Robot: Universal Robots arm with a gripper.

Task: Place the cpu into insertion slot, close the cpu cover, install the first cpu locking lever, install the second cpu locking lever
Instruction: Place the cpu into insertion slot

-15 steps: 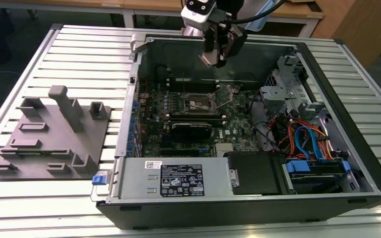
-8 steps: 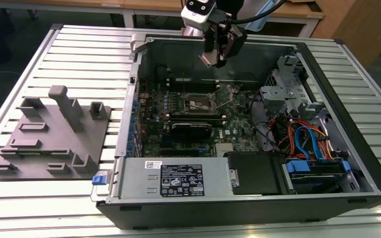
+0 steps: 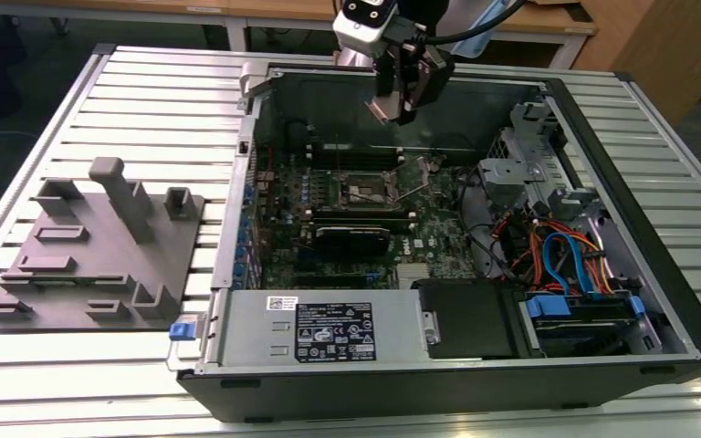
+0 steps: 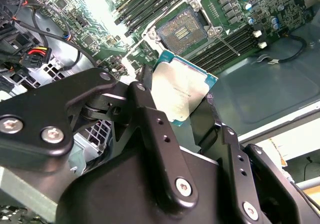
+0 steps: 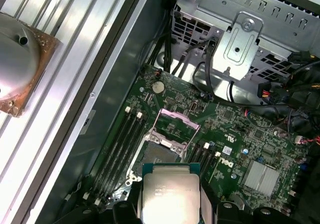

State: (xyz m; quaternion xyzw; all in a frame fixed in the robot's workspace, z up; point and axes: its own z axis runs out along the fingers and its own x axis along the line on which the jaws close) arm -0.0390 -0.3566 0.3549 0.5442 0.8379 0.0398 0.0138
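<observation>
Claw (image 3: 397, 108) hangs above the open case (image 3: 643, 228), over the motherboard (image 3: 326, 214). In both wrist views it is pinching the cpu (image 4: 184, 88) by two opposite edges, silver top showing. The cpu is in the air, clear of the board. The slot (image 5: 165, 151) lies beneath it, dark centre exposed. The cover (image 5: 178, 120) is swung up off the slot. The case rests on a slatted surface (image 3: 107, 109). A grey fixture (image 3: 95, 246) sits at the exterior view's left.
</observation>
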